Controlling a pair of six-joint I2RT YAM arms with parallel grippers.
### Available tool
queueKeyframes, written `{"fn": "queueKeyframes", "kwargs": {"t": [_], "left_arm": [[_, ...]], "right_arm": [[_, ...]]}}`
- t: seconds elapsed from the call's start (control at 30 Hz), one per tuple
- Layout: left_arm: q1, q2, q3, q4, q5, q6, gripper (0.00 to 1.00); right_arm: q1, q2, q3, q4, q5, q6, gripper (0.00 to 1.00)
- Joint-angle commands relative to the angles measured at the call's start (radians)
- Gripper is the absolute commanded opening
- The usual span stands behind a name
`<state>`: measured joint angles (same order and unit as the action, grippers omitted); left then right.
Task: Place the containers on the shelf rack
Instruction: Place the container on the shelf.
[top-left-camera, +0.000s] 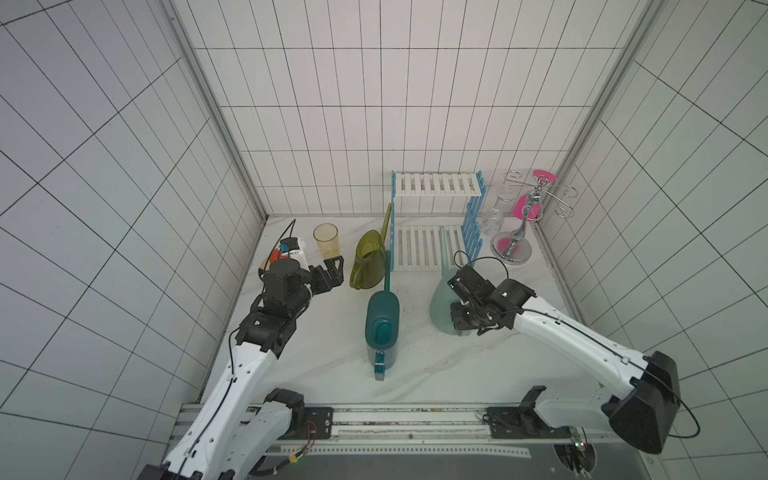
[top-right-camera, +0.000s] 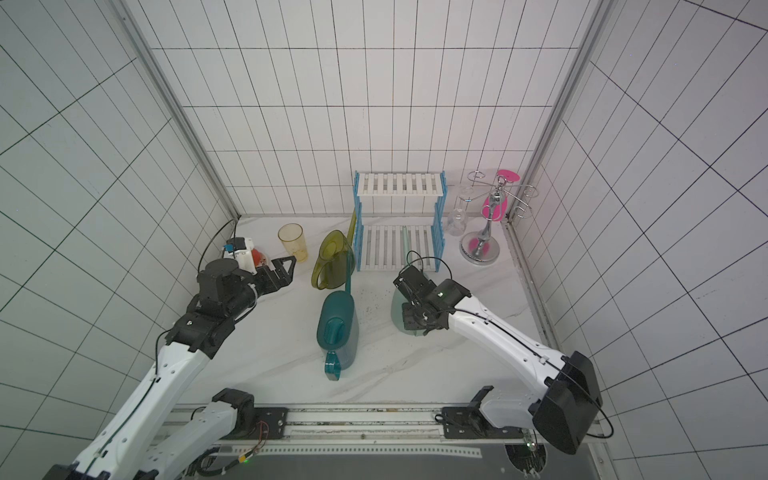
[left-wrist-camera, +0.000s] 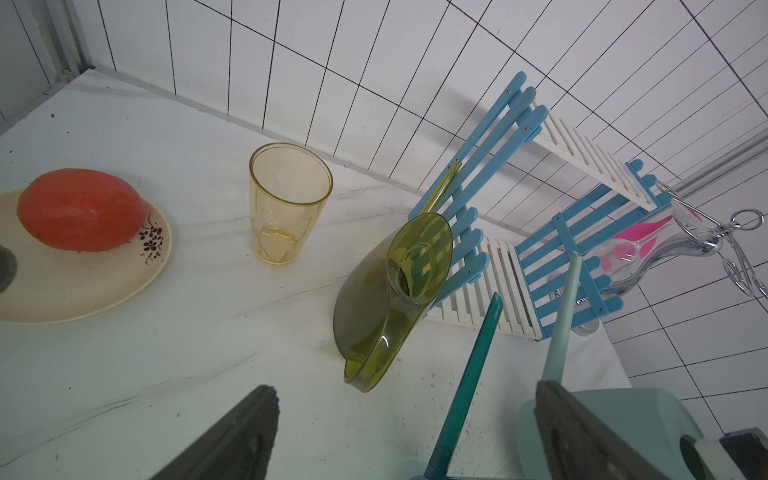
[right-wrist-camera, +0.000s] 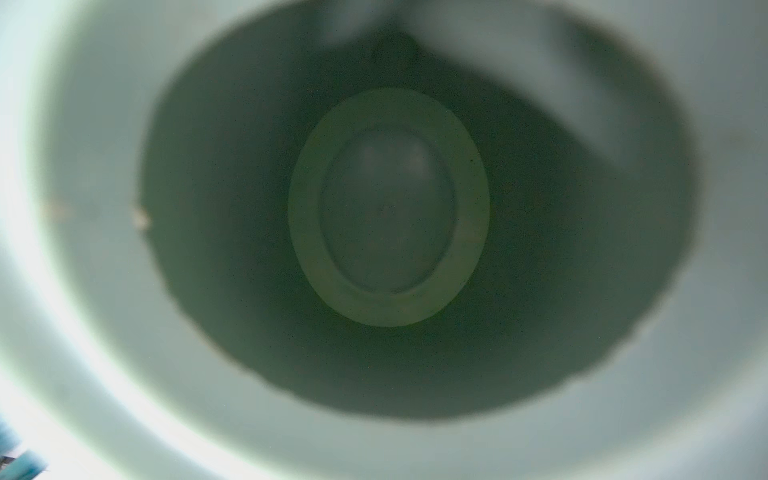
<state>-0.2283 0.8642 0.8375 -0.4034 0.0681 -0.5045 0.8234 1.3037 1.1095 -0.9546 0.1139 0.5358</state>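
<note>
Against the back wall, right of centre, the shelf rack (top-left-camera: 436, 185) stands with its blue side frames running toward the front. A chrome cup stand (top-left-camera: 512, 249) is just beside its right frame, near the right edge of the desk (top-left-camera: 436, 374). The olive-yellow can (top-left-camera: 368, 266) stands at the rack's left frame, its spout leaning up along the blue slats. The dark teal can (top-left-camera: 382, 320) stands in front of it. Its spout passes between the olive-yellow can and the lower shelf's front corner, and its handle points toward the desk's front edge. The pale mint can (top-left-camera: 438, 291) sits just before the rack, its spout reaching over the lower shelf's slats. The right tool (top-left-camera: 459, 322) is closed on that can's near end, and its wrist view shows only the can's blurred inside. A strip of open desk separates the mint and teal cans. The left tool (top-left-camera: 337, 271) hangs with jaws apart, gripping nothing, between a yellow tumbler (top-left-camera: 326, 243) and the olive-yellow can.
</note>
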Motion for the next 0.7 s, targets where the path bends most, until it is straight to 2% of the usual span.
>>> {"fn": "queueKeyframes", "kwargs": {"t": [0.0, 0.37, 0.67], "left_arm": [[-0.006, -0.002, 0.024, -0.023, -0.004, 0.023, 0.98], [-0.016, -0.017, 0.034, -0.051, 0.001, 0.047, 0.98], [-0.019, 0.003, 0.023, -0.050, 0.003, 0.059, 0.98]], "right_arm": [[-0.048, 0.029, 0.078, 0.055, -0.018, -0.083, 0.00], [-0.189, 0.208, 0.224, 0.079, -0.081, -0.178, 0.00], [-0.235, 0.307, 0.308, 0.085, -0.061, -0.215, 0.00]]}}
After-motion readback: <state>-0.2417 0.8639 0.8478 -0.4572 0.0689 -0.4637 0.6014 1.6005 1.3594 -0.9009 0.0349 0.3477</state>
